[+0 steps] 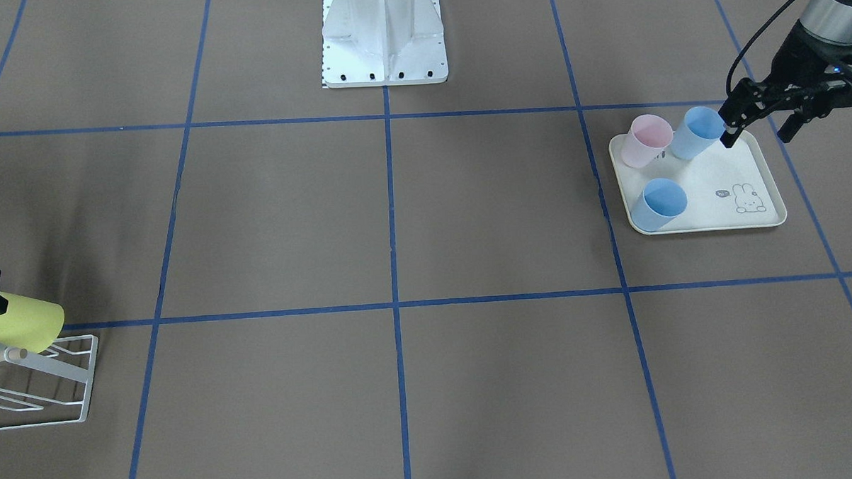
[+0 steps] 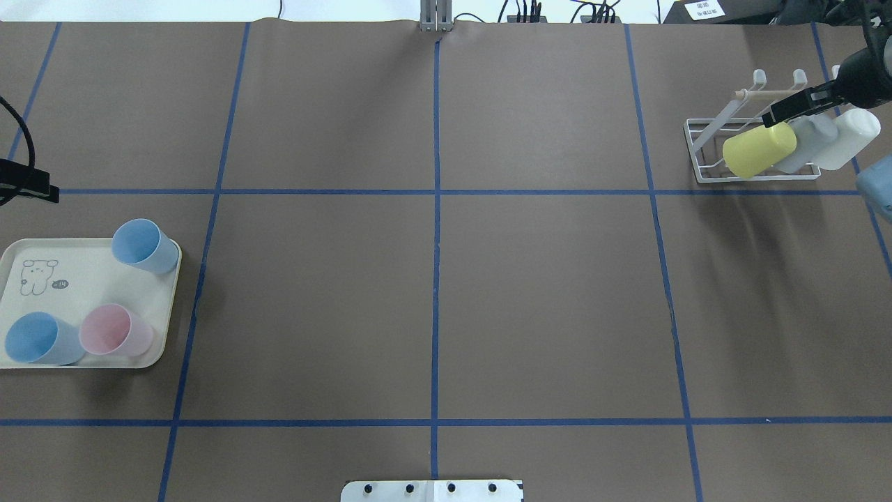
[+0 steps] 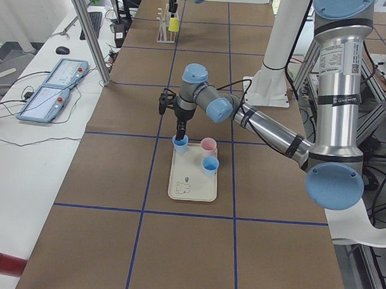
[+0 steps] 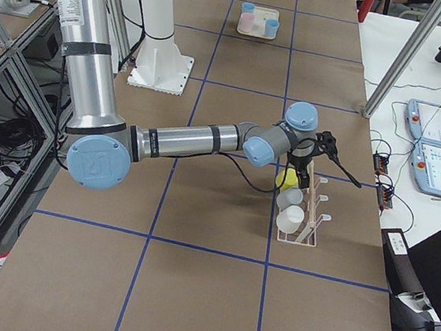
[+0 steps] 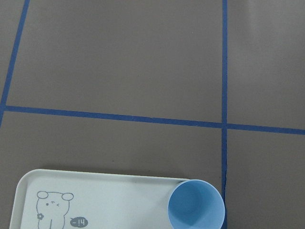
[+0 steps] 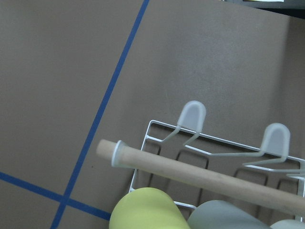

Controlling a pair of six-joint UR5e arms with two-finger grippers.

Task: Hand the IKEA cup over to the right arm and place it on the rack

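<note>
Yellow IKEA cup lies tilted on the rack beside a grey cup, right gripper touching its end, open and not clamping it.

— What carries it all?
— 1 table under brown paper, crossed by blue tape into squares.
— And directly on it?
— 3 things: a cream rabbit-print tray at the overhead view's left edge, a white wire rack at upper right, and the robot's white base plate at bottom centre.
</note>
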